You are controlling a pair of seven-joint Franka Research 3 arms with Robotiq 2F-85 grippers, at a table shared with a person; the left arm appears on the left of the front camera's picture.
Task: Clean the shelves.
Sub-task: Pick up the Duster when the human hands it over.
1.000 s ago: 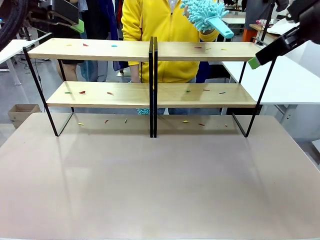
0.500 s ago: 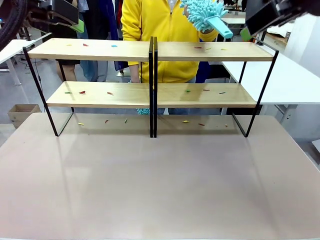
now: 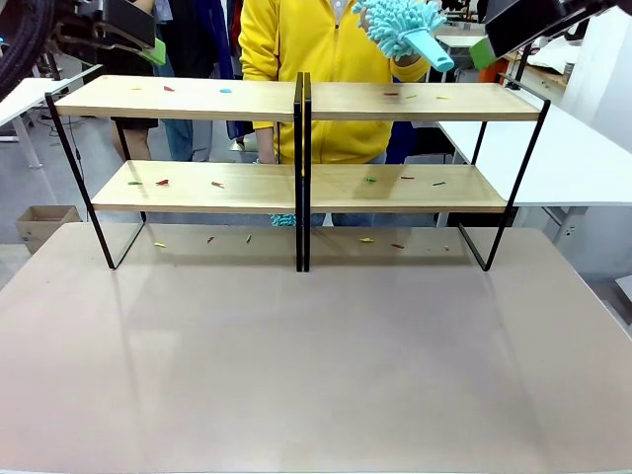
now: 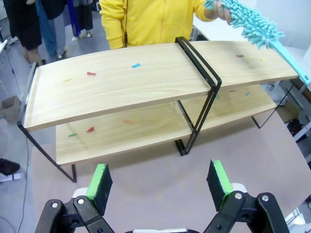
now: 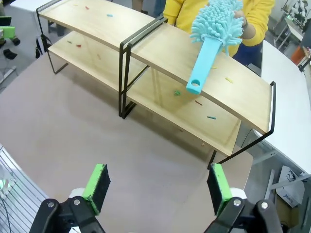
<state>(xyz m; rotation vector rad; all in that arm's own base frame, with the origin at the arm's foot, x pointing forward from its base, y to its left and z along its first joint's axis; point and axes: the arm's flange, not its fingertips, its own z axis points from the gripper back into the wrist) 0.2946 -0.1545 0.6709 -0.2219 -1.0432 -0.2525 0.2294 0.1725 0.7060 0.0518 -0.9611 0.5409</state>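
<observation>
Both the right pincer (image 5: pixel 156 178) and left pincer (image 4: pixel 160 180) were wide open and empty. Ahead of the right one stood the long light-wood shelves in a thin black frame (image 5: pixel 160 53), with a fluffy teal plastic-handled duster (image 5: pixel 209 43) above them. It looked best to grab its bare handle, not the fluff.

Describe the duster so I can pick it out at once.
Find the wooden shelves across the far side of the table, with a person in a yellow top behind them. Above the right half of the top board that person holds the duster: a fluffy turquoise head on a flat turquoise handle, far bigger than the tiny coloured scraps on the boards.
</observation>
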